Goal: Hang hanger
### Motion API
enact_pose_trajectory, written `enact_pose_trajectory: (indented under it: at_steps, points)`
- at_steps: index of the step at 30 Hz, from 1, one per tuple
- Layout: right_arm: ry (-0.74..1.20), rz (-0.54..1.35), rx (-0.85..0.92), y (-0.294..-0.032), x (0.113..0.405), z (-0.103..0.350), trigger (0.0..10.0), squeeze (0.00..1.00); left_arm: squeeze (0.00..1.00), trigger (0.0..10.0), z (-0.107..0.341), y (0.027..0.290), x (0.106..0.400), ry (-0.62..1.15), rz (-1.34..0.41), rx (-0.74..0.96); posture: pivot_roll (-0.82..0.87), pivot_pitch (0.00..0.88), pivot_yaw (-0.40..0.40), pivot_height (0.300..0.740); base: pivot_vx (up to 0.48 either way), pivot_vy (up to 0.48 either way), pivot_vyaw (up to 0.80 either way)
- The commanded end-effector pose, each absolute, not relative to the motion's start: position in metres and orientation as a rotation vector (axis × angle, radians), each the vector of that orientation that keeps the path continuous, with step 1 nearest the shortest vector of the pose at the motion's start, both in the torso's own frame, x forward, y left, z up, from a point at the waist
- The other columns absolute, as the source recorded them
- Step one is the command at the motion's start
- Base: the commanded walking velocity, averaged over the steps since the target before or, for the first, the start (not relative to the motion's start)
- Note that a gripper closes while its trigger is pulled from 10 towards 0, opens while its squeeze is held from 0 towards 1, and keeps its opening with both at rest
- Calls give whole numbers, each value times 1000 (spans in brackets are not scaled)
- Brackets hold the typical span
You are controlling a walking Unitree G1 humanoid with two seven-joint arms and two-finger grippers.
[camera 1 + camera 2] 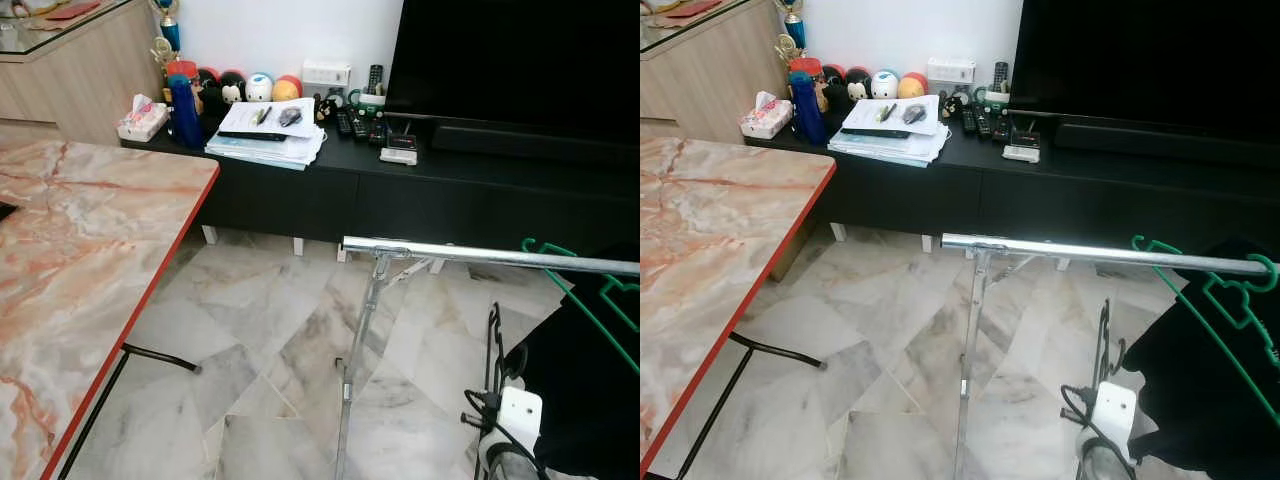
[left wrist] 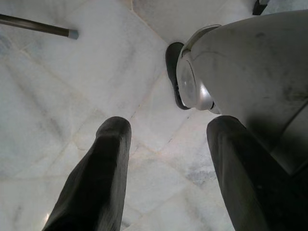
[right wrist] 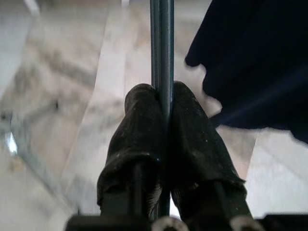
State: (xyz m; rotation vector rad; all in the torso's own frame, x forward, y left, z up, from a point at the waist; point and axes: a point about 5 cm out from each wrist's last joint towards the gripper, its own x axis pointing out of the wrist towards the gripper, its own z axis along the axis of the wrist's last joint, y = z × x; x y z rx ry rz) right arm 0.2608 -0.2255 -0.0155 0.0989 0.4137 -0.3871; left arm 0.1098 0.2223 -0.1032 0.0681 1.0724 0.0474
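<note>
My right gripper (image 3: pixel 163 120) pinches a thin bar of the black hanger (image 1: pixel 1230 300), fingers closed tight on it. A green hanger's hook sits at the silver rail (image 1: pixel 1090 253), beside a black garment (image 1: pixel 1200 390). My left gripper (image 2: pixel 166 144) hangs open above the marble floor (image 1: pixel 250 330).
</note>
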Motion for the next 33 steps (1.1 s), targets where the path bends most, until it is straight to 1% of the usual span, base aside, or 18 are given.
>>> enact_pose_trajectory:
  at_steps: [1,6,12,23,33]
  points:
    - [317,-407,80,-230,274,2,10000,0,0,10000,-106,217,104,1094,40,69,37,123,-55,740,0,0,0]
    - [199,-413,51,-226,289,22,10000,0,0,10000,-106,208,113,1078,28,70,38,120,-54,740,0,0,0]
    - [106,-388,32,-214,300,38,10000,0,0,10000,-103,210,120,1065,27,75,39,115,-52,740,0,0,0]
    - [79,-333,20,-208,311,49,10000,0,0,10000,-103,214,119,1067,38,73,42,138,-53,740,0,0,0]
    - [83,-294,16,-207,321,57,10000,0,0,10000,-104,209,120,1072,28,66,48,144,-54,740,0,0,0]
